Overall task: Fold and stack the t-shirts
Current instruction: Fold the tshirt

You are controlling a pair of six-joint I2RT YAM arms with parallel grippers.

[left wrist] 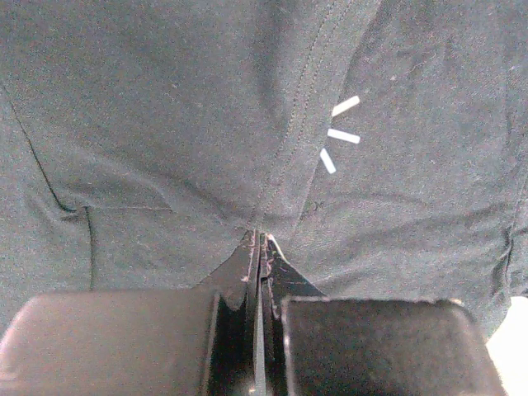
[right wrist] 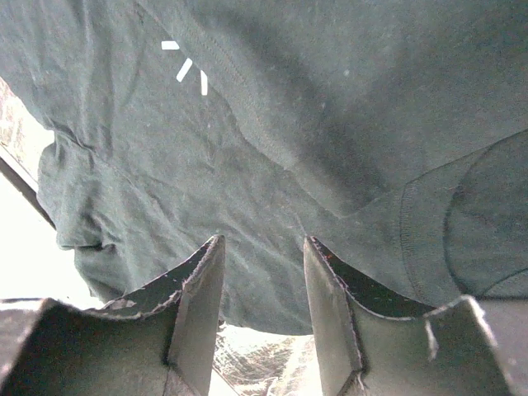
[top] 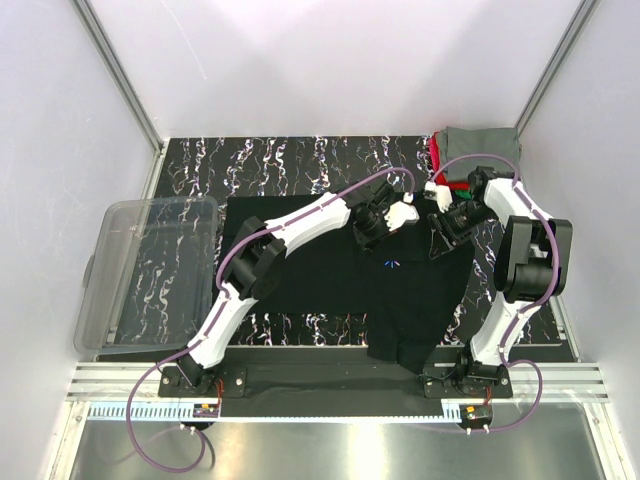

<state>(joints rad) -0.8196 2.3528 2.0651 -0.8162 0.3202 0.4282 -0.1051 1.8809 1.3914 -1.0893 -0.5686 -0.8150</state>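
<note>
Black shirt [top: 330, 270] lies spread at centre, only partly folded, not stacked. Left gripper [left wrist: 257, 247] is clenched on its cloth. Right gripper [right wrist: 264, 247] has jaws apart, grasping nothing. Folded stack [top: 482, 143] sits far right. Left to do: finish folding, then stack.

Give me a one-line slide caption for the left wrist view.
Left gripper shut on a pinched seam of the black t-shirt, three small white dashes beside the stitching.

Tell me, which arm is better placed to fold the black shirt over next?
Left, probably. The left tool is shut on a pinch of the black t-shirt, so it could pull the cloth over. The right tool stands open at the shirt, gripping nothing.
</note>
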